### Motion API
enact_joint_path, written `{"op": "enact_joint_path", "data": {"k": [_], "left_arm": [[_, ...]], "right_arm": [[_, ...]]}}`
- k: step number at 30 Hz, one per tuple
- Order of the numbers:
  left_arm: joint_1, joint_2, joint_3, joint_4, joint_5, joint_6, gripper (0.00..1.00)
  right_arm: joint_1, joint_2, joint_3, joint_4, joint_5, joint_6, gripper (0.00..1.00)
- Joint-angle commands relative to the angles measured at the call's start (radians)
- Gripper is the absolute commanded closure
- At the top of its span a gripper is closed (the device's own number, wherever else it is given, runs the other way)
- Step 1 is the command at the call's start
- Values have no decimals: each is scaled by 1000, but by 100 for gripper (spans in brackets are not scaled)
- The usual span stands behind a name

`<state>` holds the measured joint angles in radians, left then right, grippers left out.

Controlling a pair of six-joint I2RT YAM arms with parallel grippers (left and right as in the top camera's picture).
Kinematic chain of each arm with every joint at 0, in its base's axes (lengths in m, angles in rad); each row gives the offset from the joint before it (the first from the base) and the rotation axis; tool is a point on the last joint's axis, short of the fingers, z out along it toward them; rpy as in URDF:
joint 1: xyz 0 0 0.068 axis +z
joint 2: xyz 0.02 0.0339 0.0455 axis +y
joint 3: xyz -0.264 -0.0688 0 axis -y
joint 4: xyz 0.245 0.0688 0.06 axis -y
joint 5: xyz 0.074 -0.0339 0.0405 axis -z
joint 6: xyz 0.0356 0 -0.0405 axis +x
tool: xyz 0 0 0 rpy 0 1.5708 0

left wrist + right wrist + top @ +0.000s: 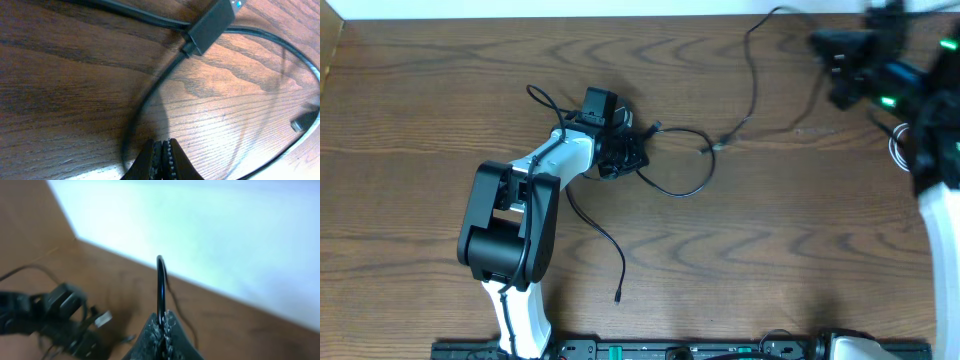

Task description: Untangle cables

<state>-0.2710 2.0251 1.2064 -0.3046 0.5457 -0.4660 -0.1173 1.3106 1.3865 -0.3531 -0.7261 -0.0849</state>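
Right tool (161, 316) is pinching a black cable (160, 282) above the worktop (420, 90), while the left tool (161, 146) (jaws pressed together) is hovering near a second black cable (287, 44) looping over the wood.

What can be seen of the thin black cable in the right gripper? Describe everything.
The black cable is thin, smooth and rubbery-looking. The shut right gripper pinches it; it rises out of the gripper, bends over and trails down to the wooden table. Overhead, it curves across the wood to a small plug near the centre.
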Motion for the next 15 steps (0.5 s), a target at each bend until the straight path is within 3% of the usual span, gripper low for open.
{"op": "enact_joint_path", "data": {"k": [1, 11, 15], "left_arm": [[-2, 6, -6, -8, -69, 21, 92], [-2, 6, -6, -2, -69, 55, 91], [-2, 6, -6, -7, -77, 99, 92]], "right_arm": [[-58, -90, 6, 2, 33, -6, 99], [-111, -107, 6, -245, 230, -6, 99], [-111, -36, 6, -366, 437, -6, 99]]}}
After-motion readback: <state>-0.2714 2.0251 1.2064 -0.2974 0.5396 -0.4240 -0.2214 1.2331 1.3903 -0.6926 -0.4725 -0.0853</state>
